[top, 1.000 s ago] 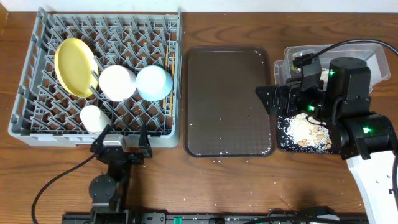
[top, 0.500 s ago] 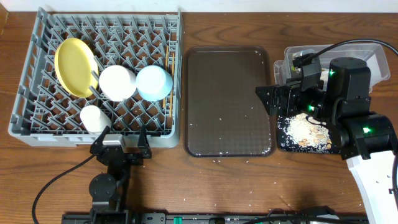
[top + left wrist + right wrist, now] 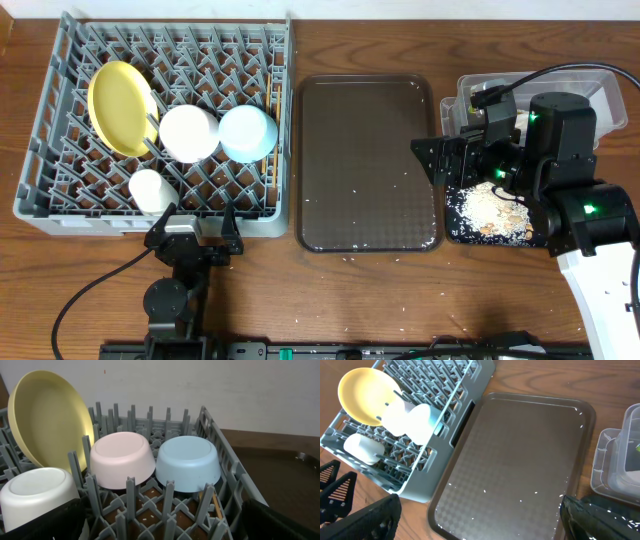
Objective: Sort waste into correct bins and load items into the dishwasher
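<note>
The grey rack (image 3: 180, 25) holds the yellow plate (image 3: 120, 108) on edge, with the white bowl (image 3: 189, 133), light blue bowl (image 3: 248, 134) and small cup (image 3: 150, 188) upside down. Crumbs (image 3: 488, 208) lie in the black tray (image 3: 452, 234). The left gripper (image 3: 195, 225) and right gripper (image 3: 480, 515) both gape, grasping nothing.

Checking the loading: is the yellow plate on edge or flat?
On edge, tilted: the yellow plate leans among upright pegs of the grey rack.

Grey plastic dish rack (image 3: 210, 60) at left holding round yellow plate (image 3: 120, 107), white bowl (image 3: 189, 133), light blue bowl (image 3: 247, 133), small white cup (image 3: 151, 189), dark brown serving tray (image 3: 365, 160) beside it, clear plastic tub (image 3: 610, 95) behind glossy black tray (image 3: 450, 235) at right
</note>
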### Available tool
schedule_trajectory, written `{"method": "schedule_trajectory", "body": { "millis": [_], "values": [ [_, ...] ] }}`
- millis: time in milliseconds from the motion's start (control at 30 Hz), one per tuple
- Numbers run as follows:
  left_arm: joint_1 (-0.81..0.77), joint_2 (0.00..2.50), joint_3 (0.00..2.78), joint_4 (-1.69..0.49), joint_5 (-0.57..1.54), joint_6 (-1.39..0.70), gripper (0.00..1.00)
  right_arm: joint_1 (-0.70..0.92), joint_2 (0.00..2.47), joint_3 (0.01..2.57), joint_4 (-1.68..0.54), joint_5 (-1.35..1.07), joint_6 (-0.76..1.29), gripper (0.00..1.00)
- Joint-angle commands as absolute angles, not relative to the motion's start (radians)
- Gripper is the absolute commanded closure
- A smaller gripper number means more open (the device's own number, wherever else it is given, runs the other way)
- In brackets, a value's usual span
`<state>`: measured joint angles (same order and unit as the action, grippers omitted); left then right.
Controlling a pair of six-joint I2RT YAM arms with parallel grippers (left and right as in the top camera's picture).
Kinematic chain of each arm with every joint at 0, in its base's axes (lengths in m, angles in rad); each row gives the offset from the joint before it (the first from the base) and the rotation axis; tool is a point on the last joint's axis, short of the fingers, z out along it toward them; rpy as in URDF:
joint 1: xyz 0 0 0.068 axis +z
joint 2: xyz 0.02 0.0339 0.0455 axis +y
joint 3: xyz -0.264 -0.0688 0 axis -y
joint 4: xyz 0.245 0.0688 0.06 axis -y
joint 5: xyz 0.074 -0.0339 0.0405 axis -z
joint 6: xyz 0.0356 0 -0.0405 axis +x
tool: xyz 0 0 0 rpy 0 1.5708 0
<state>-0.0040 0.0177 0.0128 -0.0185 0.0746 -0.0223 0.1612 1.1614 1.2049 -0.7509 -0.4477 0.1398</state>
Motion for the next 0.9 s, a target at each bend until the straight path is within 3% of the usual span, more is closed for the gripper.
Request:
{"method": "schedule_trajectory", "body": {
  "millis": [0, 200, 400, 700, 867],
  "values": [
    [-0.009, 0.019, 0.004, -0.063, 0.085, -0.009, 0.0, 0.157, 1.158, 1.211, -0.76, -0.445, 0.126, 0.01],
    [-0.009, 0.019, 0.004, -0.064, 0.085, -0.009, 0.0, 0.157, 1.146, 1.196, -0.719, -0.331, 0.079, 0.01],
    [-0.009, 0.019, 0.004, -0.063, 0.085, -0.009, 0.01, 0.157, 1.016, 0.98, -0.411, -0.194, -0.001, 0.01],
    [-0.009, 0.019, 0.004, -0.063, 0.085, -0.009, 0.0, 0.116, 0.599, 0.481, -0.119, -0.105, -0.025, 0.01],
    [-0.009, 0.019, 0.004, -0.063, 0.085, -0.009, 0.0, 0.087, 0.378, 0.312, -0.116, -0.043, -0.025, 0.01]
  ]
}}
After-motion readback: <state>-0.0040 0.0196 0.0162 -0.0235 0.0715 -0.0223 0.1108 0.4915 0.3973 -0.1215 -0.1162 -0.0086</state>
